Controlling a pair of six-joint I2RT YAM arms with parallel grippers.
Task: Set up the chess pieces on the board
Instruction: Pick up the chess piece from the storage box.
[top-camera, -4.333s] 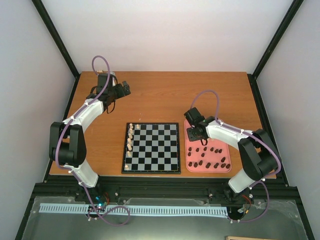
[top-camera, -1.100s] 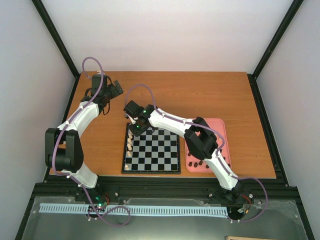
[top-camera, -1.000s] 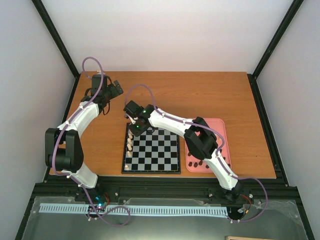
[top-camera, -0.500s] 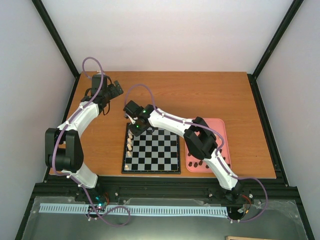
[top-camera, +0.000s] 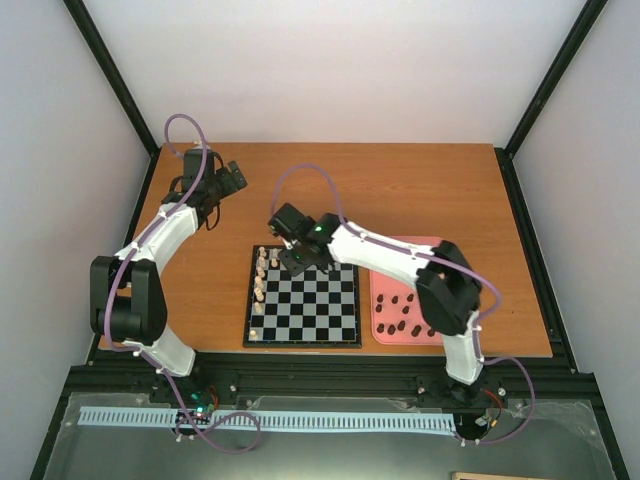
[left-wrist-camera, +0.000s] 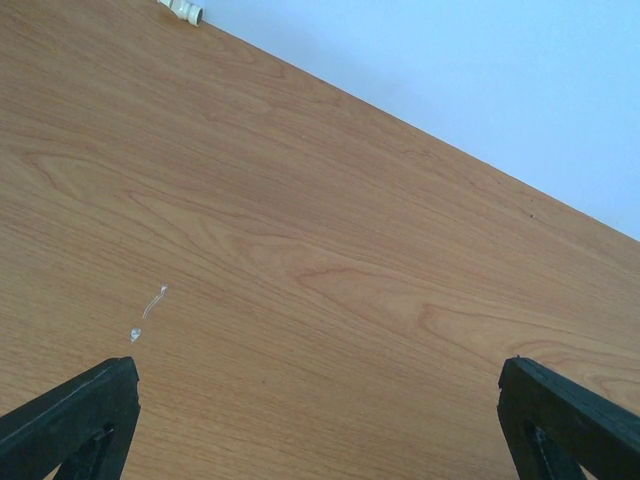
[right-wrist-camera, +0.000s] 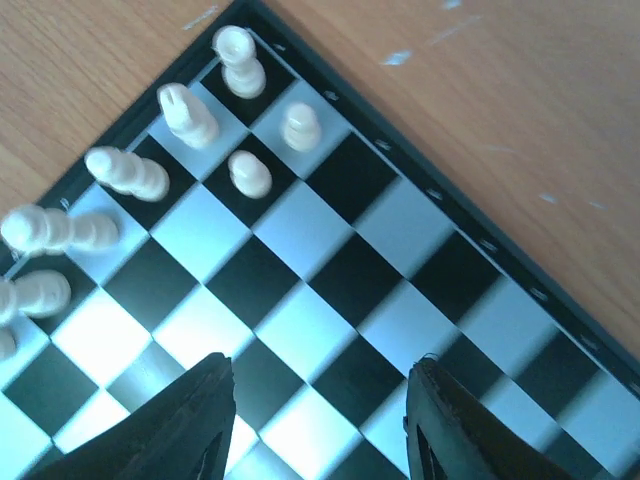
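- Jaws of the right gripper (right-wrist-camera: 320, 425) stand parted with nothing between them. A second ago they were clenched over the far-left corner of the board (right-wrist-camera: 330, 260).
- The gripper has since drawn back along the board's far edge, away from that corner.
- Two cream pawns (right-wrist-camera: 250, 172) stand upright in the second line from the board's left edge. One looks newly released, but which one cannot be told.
- Taller cream pieces (right-wrist-camera: 130, 172) line the left edge itself.
- The left gripper (left-wrist-camera: 315, 380) is spread wide and empty over the worktop (left-wrist-camera: 300, 200) near its far-left corner, as before.
- Dark pieces (top-camera: 400, 301) lie on the pink tray (top-camera: 378, 335) just beside the board's right edge. Most of the set-up is judged still to come.
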